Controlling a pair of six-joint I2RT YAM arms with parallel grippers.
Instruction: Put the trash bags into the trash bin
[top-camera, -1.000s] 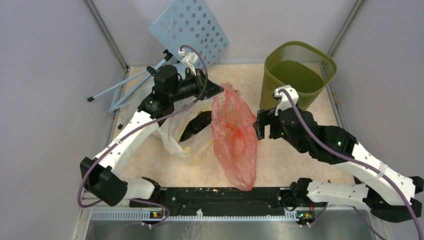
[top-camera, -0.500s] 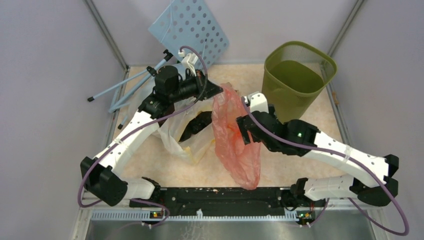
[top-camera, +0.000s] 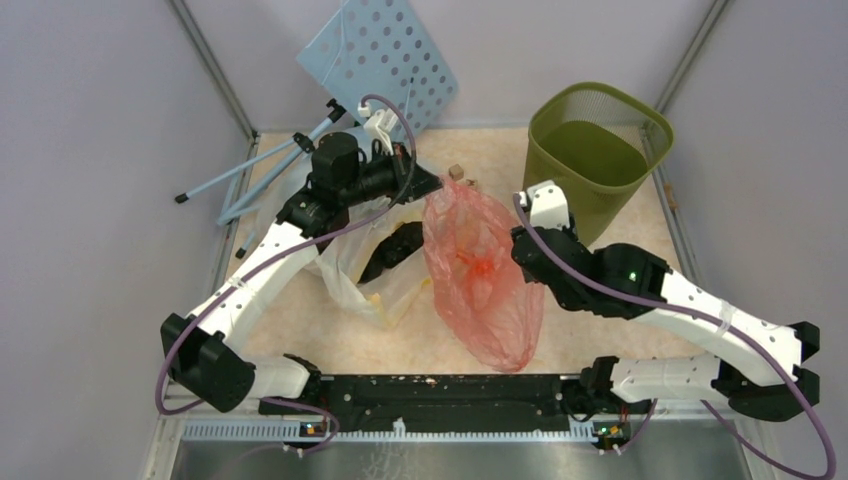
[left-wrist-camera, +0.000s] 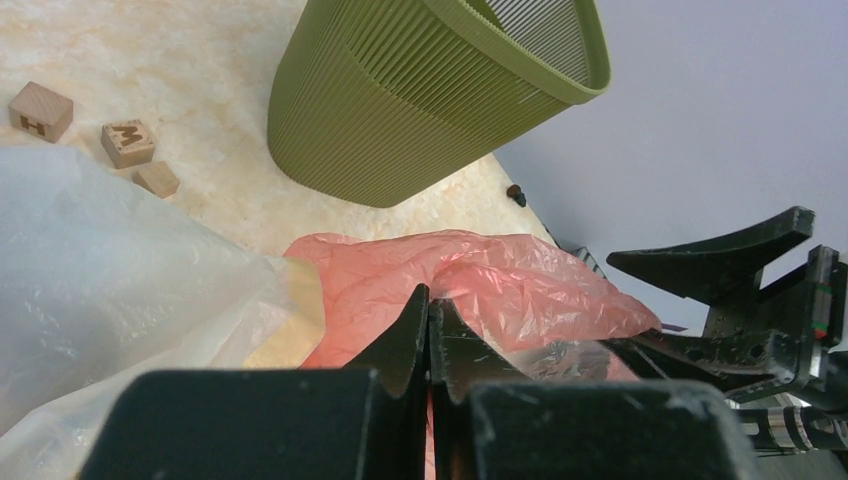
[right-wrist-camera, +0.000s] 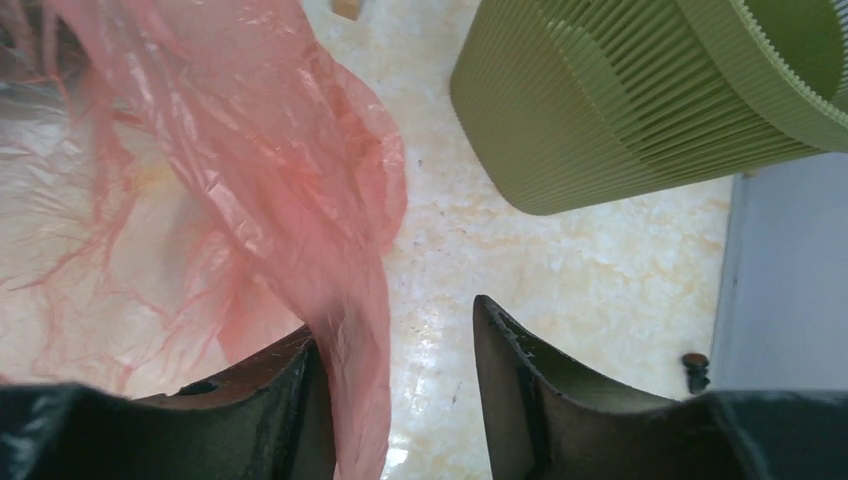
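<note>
The left hand (left-wrist-camera: 430, 320) pinches the far end of the red bag (top-camera: 480, 275), which stretches toward the near edge, the right hand (right-wrist-camera: 393, 320) is spread at its right side, and the trash bin (top-camera: 598, 88) stands further right.

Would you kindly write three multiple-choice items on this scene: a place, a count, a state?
1. Where does the trash bin stand? A far right corner; B near left corner; C between the arm bases.
2. Wooden blocks in the left wrist view? A one; B three; C six.
3. The right hand is? A open; B shut on the bin; C shut on a block.
1 A, the top view shows it. 2 B, three lie near the bin. 3 A, its fingers stand apart.
</note>
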